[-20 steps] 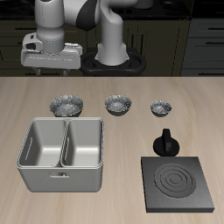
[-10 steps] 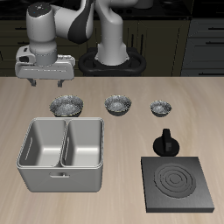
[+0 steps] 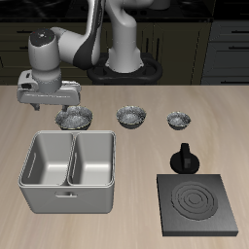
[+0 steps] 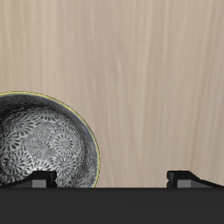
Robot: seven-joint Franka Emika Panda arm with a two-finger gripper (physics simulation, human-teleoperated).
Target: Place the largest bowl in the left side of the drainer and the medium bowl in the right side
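Three shiny grey speckled bowls stand in a row behind the drainer. The largest bowl (image 3: 74, 119) is the one just behind the drainer (image 3: 66, 195); it also shows in the wrist view (image 4: 39, 144). The medium bowl (image 3: 130, 116) is in the middle of the row. Both drainer compartments are empty. My gripper (image 3: 55, 106) hangs open and empty just above the table, over the largest bowl's outer rim and off its centre. In the wrist view my gripper (image 4: 112, 180) shows spread fingertips (image 4: 40, 180), with the bowl under one of them.
The smallest bowl (image 3: 177, 120) ends the row. A black stove knob stands behind the black square stove plate (image 3: 198, 203) near the table's front edge, beside the drainer.
My gripper has come down and toward the table's front, from above the table's back edge to just over the largest bowl. The bowls and drainer have not moved.
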